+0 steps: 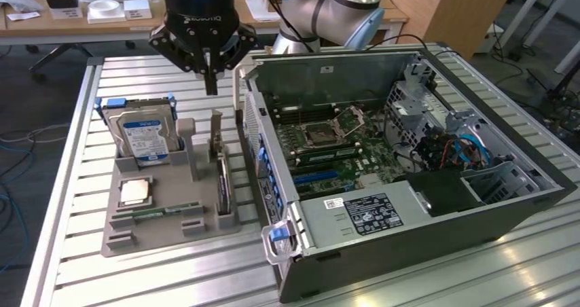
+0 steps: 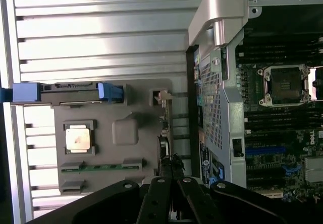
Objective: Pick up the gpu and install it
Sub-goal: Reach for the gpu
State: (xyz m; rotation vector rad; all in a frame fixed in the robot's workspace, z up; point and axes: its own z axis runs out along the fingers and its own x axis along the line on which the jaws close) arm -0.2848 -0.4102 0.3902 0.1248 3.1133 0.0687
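The gpu (image 1: 221, 174) stands on edge in a slot of the grey parts holder (image 1: 168, 238), a thin card with a metal bracket at its far end. In the wrist view the gpu (image 2: 164, 133) appears edge-on along the holder's side nearest the computer case. My gripper (image 1: 210, 84) hangs above the card's far end, its black fingers shut together with nothing between them. From the wrist, the gripper (image 2: 169, 179) points down at the card's top edge, clear of it.
The holder also carries a silver hard drive (image 1: 140, 134) with blue handles, a CPU (image 1: 136, 190) and a RAM stick (image 1: 156, 212). The open computer case (image 1: 507, 205) lies beside it on the exterior view's right, motherboard (image 1: 331, 140) exposed. All sit on a slatted metal table (image 1: 136, 280).
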